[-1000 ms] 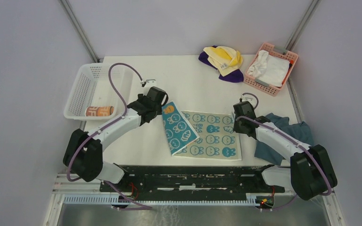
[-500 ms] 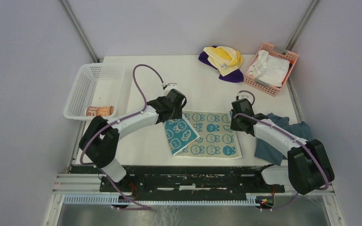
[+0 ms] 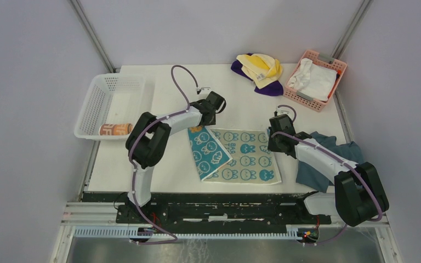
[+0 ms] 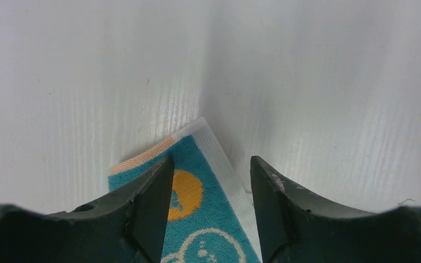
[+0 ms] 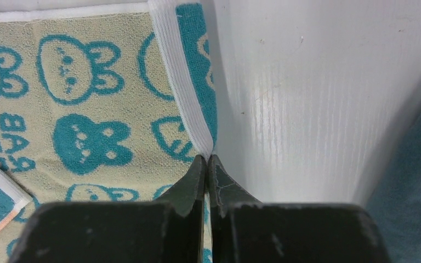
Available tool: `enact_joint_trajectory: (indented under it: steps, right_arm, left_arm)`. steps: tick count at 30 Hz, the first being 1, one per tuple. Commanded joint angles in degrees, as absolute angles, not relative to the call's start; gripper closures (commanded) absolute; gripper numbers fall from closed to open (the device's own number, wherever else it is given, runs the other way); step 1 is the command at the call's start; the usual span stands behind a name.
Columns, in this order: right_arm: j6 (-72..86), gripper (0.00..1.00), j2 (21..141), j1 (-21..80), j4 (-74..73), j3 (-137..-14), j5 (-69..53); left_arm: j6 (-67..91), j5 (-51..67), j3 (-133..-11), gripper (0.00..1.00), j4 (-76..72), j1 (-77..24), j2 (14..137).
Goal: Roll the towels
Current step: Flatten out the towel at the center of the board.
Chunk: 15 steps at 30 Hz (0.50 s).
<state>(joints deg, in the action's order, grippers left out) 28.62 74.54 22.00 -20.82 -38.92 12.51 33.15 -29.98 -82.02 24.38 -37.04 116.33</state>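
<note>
The rabbit towel [image 3: 248,156] lies flat at mid-table, cream face up, its left part folded over to show the teal side [image 3: 208,149]. My left gripper [image 3: 203,119] hovers open over the fold's far corner; in the left wrist view that teal corner with an orange dot [image 4: 208,230] lies between the spread fingers of the left gripper [image 4: 211,160]. My right gripper [image 3: 274,147] is shut on the towel's white right hem [image 5: 189,109], the right gripper [image 5: 207,157] pinching it at the fingertips. A yellow towel [image 3: 260,66] rests on a purple towel [image 3: 269,89] at the back.
A white basket [image 3: 101,96] at the left holds a rolled orange towel [image 3: 115,129]. A pink basket [image 3: 331,66] with a white cloth [image 3: 313,81] stands at the back right. A blue-grey cloth [image 3: 331,159] lies crumpled under the right arm.
My left gripper has swung right and farther back, from the fold's left side to its far corner. The right gripper has kept its pinch on the hem.
</note>
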Motion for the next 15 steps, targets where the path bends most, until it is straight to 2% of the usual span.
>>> enact_joint_trajectory:
  steps: [1,4,11,13,15]
  right_arm:
    - [27.8,0.93,74.1,21.8,-18.9,-40.0,13.3]
    - [27.8,0.93,74.0,21.7,-19.0,-40.0,13.9]
    - [28.5,0.96,74.2,21.1,-20.6,-40.5,16.5]
    - [29.1,0.98,74.3,20.4,-21.6,-41.0,17.6]
    - [29.7,1.0,74.4,19.6,-22.4,-41.3,18.2]
  left_arm:
    - [33.1,-32.7,-84.8,0.42,25.3,-36.8,118.9]
    - [33.2,-32.7,-84.3,0.52,25.4,-35.8,119.4]
    - [31.5,-31.0,-79.5,0.88,24.0,-32.8,115.2]
    - [30.6,-29.6,-77.4,0.95,24.1,-31.7,112.2]
    - [29.5,-28.1,-74.5,0.97,23.5,-30.5,107.7]
